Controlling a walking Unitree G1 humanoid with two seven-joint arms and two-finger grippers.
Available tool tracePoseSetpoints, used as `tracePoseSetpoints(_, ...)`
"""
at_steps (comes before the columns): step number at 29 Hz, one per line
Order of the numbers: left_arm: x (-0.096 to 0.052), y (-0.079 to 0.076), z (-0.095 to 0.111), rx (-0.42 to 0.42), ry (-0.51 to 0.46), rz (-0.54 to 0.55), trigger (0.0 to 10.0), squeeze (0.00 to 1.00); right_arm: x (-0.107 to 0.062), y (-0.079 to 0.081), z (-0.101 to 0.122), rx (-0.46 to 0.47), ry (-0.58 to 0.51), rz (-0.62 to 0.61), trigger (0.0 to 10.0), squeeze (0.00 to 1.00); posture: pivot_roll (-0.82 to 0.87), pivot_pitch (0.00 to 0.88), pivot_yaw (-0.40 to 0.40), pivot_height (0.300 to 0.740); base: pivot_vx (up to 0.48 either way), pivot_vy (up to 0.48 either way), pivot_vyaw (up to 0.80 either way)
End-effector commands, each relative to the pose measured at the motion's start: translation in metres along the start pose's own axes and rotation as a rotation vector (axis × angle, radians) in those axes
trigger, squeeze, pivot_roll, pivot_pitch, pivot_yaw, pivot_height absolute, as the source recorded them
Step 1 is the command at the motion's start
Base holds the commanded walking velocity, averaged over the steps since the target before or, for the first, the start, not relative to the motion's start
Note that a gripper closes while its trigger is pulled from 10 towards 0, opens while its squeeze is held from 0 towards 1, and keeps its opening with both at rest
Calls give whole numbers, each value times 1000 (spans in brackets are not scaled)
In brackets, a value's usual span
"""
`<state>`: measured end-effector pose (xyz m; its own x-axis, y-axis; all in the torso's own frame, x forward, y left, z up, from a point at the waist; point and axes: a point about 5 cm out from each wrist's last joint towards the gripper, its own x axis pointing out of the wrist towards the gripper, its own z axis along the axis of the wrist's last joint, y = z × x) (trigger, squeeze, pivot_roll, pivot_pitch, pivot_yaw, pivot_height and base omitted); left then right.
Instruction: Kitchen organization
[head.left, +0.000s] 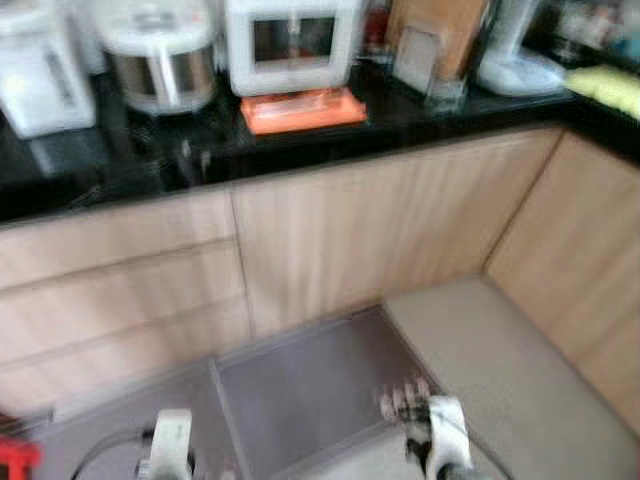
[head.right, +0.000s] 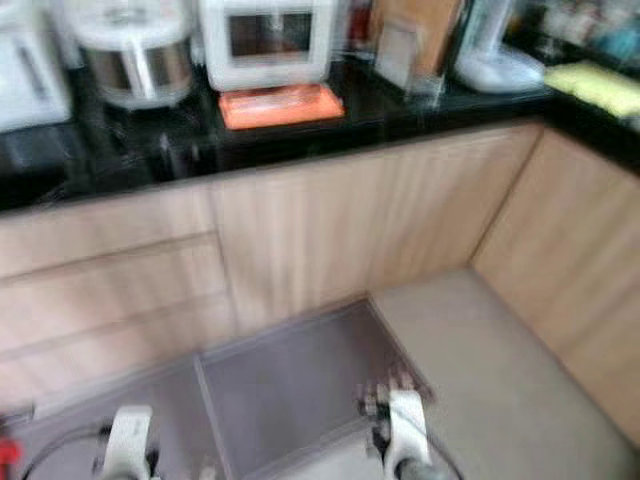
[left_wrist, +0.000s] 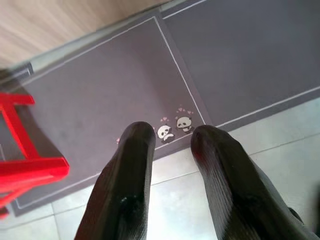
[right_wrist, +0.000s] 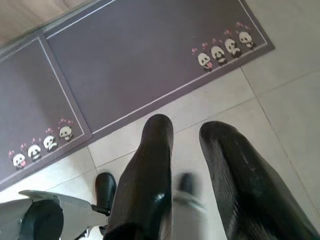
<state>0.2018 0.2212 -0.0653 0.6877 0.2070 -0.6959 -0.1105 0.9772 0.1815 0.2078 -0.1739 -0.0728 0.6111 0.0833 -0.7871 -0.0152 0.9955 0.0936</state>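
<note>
Step in hand, by judgement: approach to the worktop, nothing gripped; blurred head views suggest walking.

- Black worktop (head.left: 150, 160): landmark, above pale wood cupboards (head.left: 330, 230).
- Grey floor mats (head.left: 300, 390): on the floor below the worktop.
- White oven (head.left: 292, 42): on the worktop, at the back.
- Rice cooker (head.left: 162, 55): on the worktop, beside the oven.
- Orange tray (head.left: 302, 108): on the worktop, just before the oven.
- Red stool (left_wrist: 25, 160): far below the worktop, at a mat's edge.
- Left gripper (left_wrist: 172, 145): low over the mats, fingers narrowly parted, empty.
- Right gripper (right_wrist: 187, 140): low over tile, narrowly parted, empty.

Next move: closer to the worktop, arms still low.
</note>
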Motion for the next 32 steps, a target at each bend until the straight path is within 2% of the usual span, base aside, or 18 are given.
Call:
tracePoseSetpoints(1, -1, -5, -2, 6, 10, -17, 10000, 0, -1, -6, -2, 4, 11, -14, 10000, 0, 32, 0, 1, 740, 0, 0, -700)
tracePoseSetpoints(8, -1, -8, -3, 34, 8, -38, 10000, 0, -1, -6, -1, 8, 8, -17, 10000, 0, 25, 0, 0, 740, 0, 0, -703)
tracePoseSetpoints(17, -1, -8, -5, 14, 17, -41, 10000, 0, -1, -7, 1, 6, 7, -18, 10000, 0, 23, 1, -4, 740, 0, 0, -703)
tracePoseSetpoints(21, -1, -8, -5, 65, 11, -37, 10000, 0, -1, -7, 1, 3, 8, -18, 10000, 0, 23, 0, -9, 740, 0, -77, -702)
tracePoseSetpoints(23, -2, -8, -5, 65, 12, -38, 10000, 0, -1, -8, 1, 1, 8, -18, 10000, 0, 27, 0, -11, 740, 0, -480, -706)
tracePoseSetpoints(24, -2, -7, -7, 19, 18, -31, 10000, 0, -1, -7, 2, -4, 9, -16, 10000, 0, 26, 0, -12, 740, 0, 0, -700)
tracePoseSetpoints(26, -2, -6, -8, -2, 21, -26, 10000, 0, -1, -7, 2, -7, 8, -15, 10000, 0, 20, 0, -9, 740, 0, 0, -703)
tracePoseSetpoints(32, -3, -6, -10, 25, 31, -38, 10000, 0, -1, -7, 1, -8, 10, -13, 10000, 0, 25, 0, -9, 740, 0, 0, -702)
